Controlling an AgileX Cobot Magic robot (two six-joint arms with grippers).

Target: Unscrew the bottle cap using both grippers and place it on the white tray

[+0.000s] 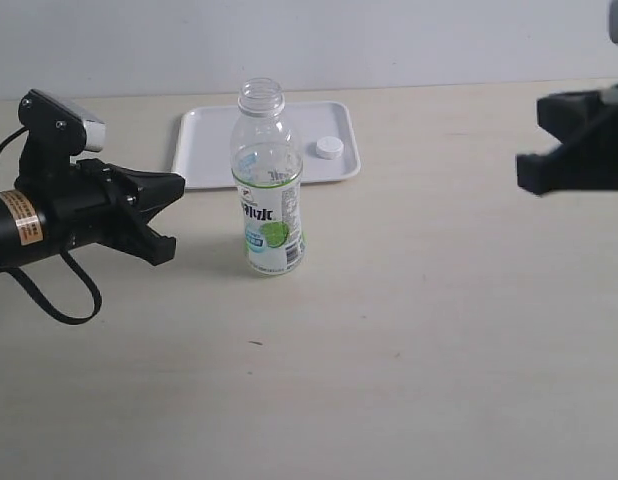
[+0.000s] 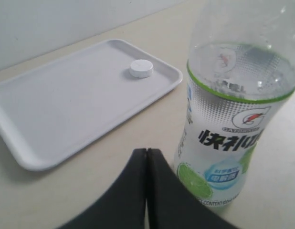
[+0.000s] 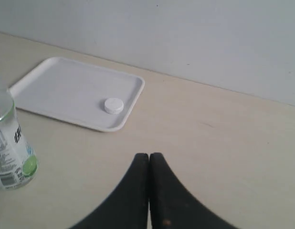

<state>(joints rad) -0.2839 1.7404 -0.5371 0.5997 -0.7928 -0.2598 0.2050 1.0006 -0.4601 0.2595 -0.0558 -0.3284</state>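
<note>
— Bottle cap (image 1: 329, 148): where?
— Flat on the white tray (image 1: 204, 160), near a corner; the bottle (image 1: 269, 190) stands open just in front.
— Your pincers?
— My left gripper (image 2: 146, 155) and right gripper (image 3: 149, 157) are both clenched empty, clear of the bottle.

A test lab, it seems — bare beige tabletop (image 1: 439, 380), plain white wall (image 1: 389, 40) behind.

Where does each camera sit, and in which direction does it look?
Left wrist: behind the shut left tool, facing the bottle and white tray.
Right wrist: behind the shut right tool, facing the tray and wall.
Exterior: mounted apart, looking down across the table to the wall; both tools at its sides.
Shared: all see the bottle cap on the tray.
</note>
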